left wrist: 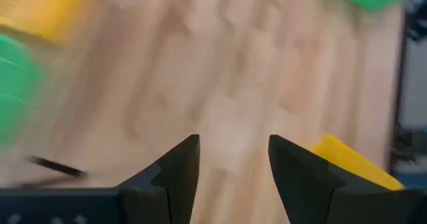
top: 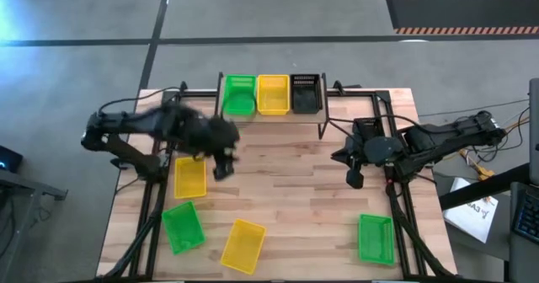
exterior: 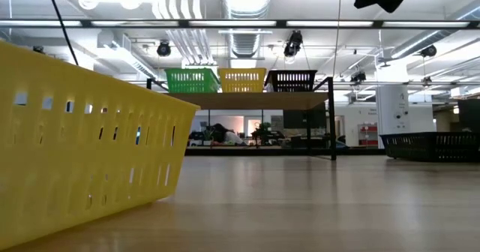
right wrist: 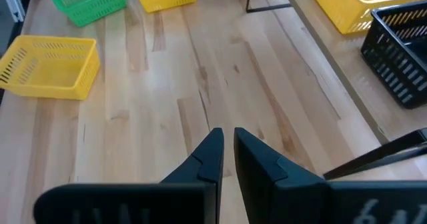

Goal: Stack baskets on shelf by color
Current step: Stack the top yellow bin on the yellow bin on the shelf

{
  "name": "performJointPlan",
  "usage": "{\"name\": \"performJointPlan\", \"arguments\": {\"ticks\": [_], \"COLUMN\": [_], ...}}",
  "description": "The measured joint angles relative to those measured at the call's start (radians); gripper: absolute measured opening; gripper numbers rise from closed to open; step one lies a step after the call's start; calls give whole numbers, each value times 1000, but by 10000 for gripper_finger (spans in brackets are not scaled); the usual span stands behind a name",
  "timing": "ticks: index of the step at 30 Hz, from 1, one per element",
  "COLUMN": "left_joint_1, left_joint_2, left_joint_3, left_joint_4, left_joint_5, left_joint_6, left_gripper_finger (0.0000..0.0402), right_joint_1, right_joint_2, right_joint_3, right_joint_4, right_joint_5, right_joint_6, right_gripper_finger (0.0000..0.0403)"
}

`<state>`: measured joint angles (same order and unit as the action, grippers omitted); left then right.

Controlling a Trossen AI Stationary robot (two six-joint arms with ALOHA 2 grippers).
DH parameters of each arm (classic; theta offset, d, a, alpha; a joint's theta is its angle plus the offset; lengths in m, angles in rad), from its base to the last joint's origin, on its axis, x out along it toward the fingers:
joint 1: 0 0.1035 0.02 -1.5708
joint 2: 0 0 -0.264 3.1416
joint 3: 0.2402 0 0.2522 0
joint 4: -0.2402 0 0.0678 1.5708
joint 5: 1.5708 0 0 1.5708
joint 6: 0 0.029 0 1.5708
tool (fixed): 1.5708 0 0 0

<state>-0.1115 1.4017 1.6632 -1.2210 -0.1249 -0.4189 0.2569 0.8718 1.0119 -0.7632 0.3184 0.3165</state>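
The light-wood shelf (top: pixel 271 114) stands at the table's far edge. On it sit a green basket (top: pixel 238 95), a yellow basket (top: pixel 272 93) and a black basket (top: pixel 305 93) side by side; the low view shows the same row of green (exterior: pixel 192 80), yellow (exterior: pixel 241 80) and black (exterior: pixel 292 80). On the table rest a yellow basket (top: pixel 189 178), a green basket (top: pixel 182 226), another yellow basket (top: pixel 243 244) and a green basket (top: pixel 375 237). My left gripper (top: pixel 223 161) (left wrist: pixel 233 164) hovers open over bare wood right of the yellow basket. My right gripper (top: pixel 355 173) (right wrist: pixel 229 154) is shut above the table's right part.
Black metal shelf legs (top: pixel 321 125) stand on the tabletop. A yellow basket (exterior: pixel 75 147) fills the low view's left side. Bare wood lies in the table's middle (top: pixel 286 190) between the two arms. Cables and papers (top: pixel 476 211) lie beyond the table's right edge.
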Motion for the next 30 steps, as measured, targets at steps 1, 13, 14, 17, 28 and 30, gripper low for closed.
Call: {"name": "performJointPlan", "arguments": {"ticks": [1, 13, 14, 17, 28, 30], "left_joint_1": [-26, -331, -342, -361, -370, -369], "left_joint_2": [0, -21, -29, -53, -78, -75], "left_joint_3": [-27, -359, -393, -493, -784, -822], "left_joint_4": [0, -59, -54, -25, 142, 172], "left_joint_5": [14, 87, 88, 89, 65, 57], "left_joint_6": [-34, -246, -276, -354, -362, -362], "left_gripper_finger": [164, 183, 188, 208, 207, 198], "right_joint_1": [0, 0, 0, 0, 0, 0], "right_joint_2": [6, 124, 131, 152, 170, 170], "right_joint_3": [0, 0, 0, 5, 31, 39], "right_joint_4": [4, 83, 91, 99, 100, 101], "right_joint_5": [0, -5, -5, -6, -7, -4], "right_joint_6": [-3, 3, 8, 24, 24, 24], "right_gripper_finger": [27, 27, 27, 27, 27, 27]}}
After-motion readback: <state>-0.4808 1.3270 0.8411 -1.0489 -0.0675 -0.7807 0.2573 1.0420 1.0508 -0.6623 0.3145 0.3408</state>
